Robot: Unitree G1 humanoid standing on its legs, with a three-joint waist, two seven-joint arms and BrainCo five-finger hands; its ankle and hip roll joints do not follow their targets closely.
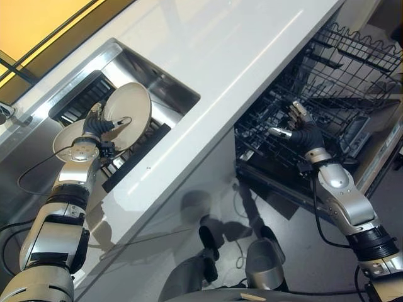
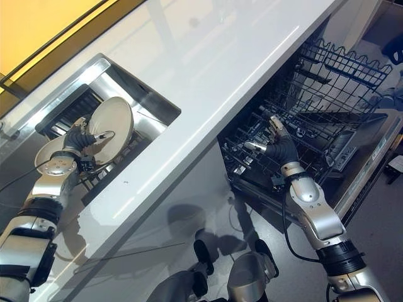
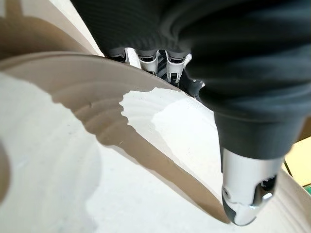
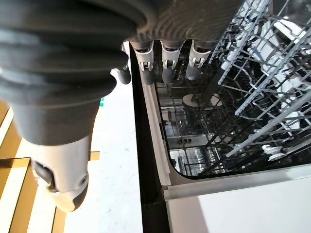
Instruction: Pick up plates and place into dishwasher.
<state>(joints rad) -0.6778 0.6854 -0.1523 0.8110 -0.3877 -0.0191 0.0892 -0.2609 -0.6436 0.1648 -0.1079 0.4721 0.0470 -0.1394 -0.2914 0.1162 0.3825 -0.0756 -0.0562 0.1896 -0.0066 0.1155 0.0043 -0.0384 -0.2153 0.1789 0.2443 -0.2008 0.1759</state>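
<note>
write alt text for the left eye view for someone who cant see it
The robot's left hand is open around a cream plate tilted up over the sink, a second plate behind it. Its right hand hovers empty over the pulled-out dishwasher rack, across the white counter.

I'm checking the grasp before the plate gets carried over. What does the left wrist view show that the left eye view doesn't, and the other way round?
The left wrist view alone gives the close contact: the thumb lies across the cream plate's face and the fingers curl behind its rim.

The left eye view alone gives the setting: a second plate lower in the sink, the white counter, and the right hand open over the dishwasher rack, holding nothing.

Both show the left hand open around the same tilted plate.
</note>
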